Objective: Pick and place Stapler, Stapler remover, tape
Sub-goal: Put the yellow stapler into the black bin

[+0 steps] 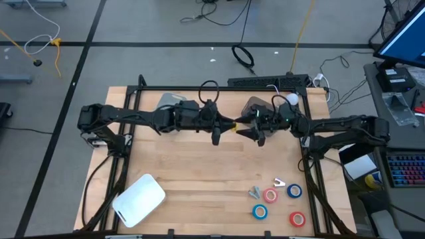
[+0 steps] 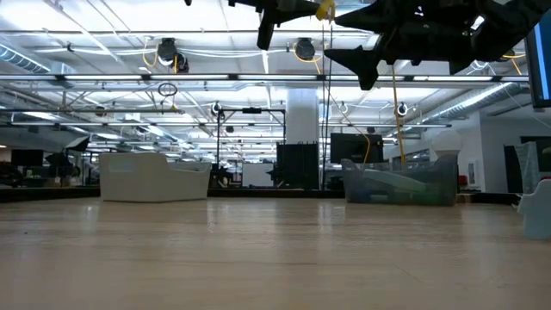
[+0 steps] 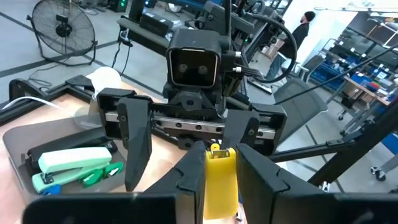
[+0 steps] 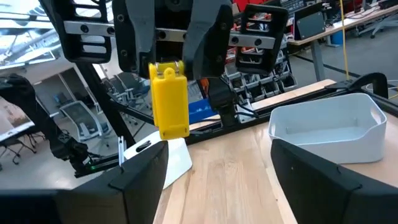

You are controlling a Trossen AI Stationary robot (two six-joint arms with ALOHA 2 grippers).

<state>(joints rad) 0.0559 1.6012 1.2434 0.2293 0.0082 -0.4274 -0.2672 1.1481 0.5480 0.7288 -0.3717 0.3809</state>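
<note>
High over the table's middle, my left gripper (image 1: pixel 224 126) is shut on a small yellow block-shaped piece (image 4: pixel 169 99); which of the task's things it is I cannot tell. My right gripper (image 1: pixel 248 131) faces it from the table's right, open, and its fingers (image 3: pixel 137 140) touch nothing. A green stapler (image 3: pixel 73 163) lies in a grey tray (image 3: pixel 18 140) at the back right. Red tape (image 1: pixel 269 195), blue tape (image 1: pixel 294 191), another blue roll (image 1: pixel 259 212) and another red roll (image 1: pixel 297 218) lie flat at the near right. Two small metal claw pieces (image 1: pixel 255 192) lie beside them. My left gripper pinches the yellow piece's two long sides (image 3: pixel 221 190) between its two fingers (image 3: pixel 189 180). The fingers lie level and point toward the table's right. The piece's end with a small metal part (image 3: pixel 214 148) points up. It is held well clear of the table.
A flat white board lies at the near left of the wooden table (image 1: pixel 199 166). A dark frame (image 1: pixel 219 88) runs along the far edge and down both sides, and a white bin stands at the back left.
</note>
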